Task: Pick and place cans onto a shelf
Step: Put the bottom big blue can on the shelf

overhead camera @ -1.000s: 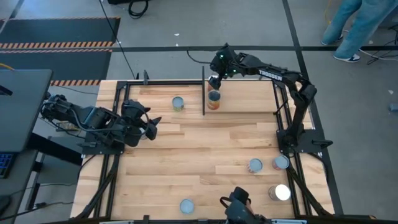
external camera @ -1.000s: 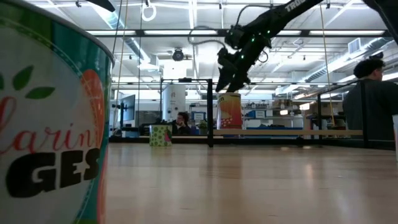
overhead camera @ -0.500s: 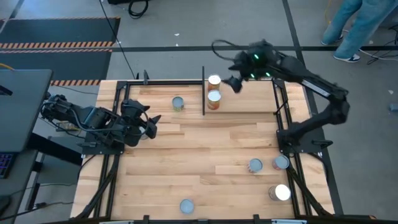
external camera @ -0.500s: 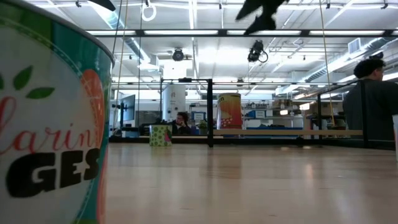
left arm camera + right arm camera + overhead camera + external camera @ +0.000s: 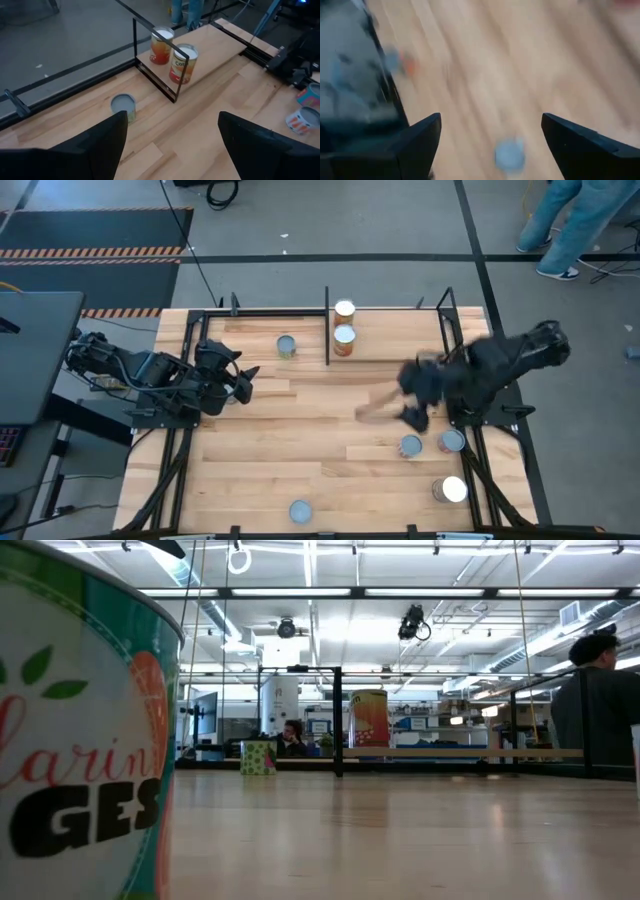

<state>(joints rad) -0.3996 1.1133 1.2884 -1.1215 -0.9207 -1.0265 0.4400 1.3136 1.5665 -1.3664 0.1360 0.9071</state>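
Observation:
Two orange-sided cans (image 5: pixel 344 309) (image 5: pixel 344 338) stand on the shelf (image 5: pixel 327 330) at the table's far edge; both also show in the left wrist view (image 5: pixel 161 46) (image 5: pixel 182 63). A blue-grey-topped can (image 5: pixel 286 346) stands on the table left of the shelf. Three cans (image 5: pixel 410 446) (image 5: pixel 452 441) (image 5: pixel 450 490) stand near right, and one (image 5: pixel 299 511) stands at the near edge. My right gripper (image 5: pixel 412 397) is open and empty, blurred, above the table just beyond the near-right cans; a can top (image 5: pixel 510 154) shows ahead of it. My left gripper (image 5: pixel 240 385) waits open at the table's left.
A big can labelled with oranges (image 5: pixel 80 740) fills the low view's left, close to the camera. Black frame rails run along the table's sides (image 5: pixel 190 360). A person (image 5: pixel 560 220) stands beyond the far right corner. Bare wood lies in the table's middle (image 5: pixel 320 430).
My right gripper has left the far can standing on the shelf, risen, and swung fast toward the table's right and near edges, down toward the near-right cans. The cans have stayed where they were.

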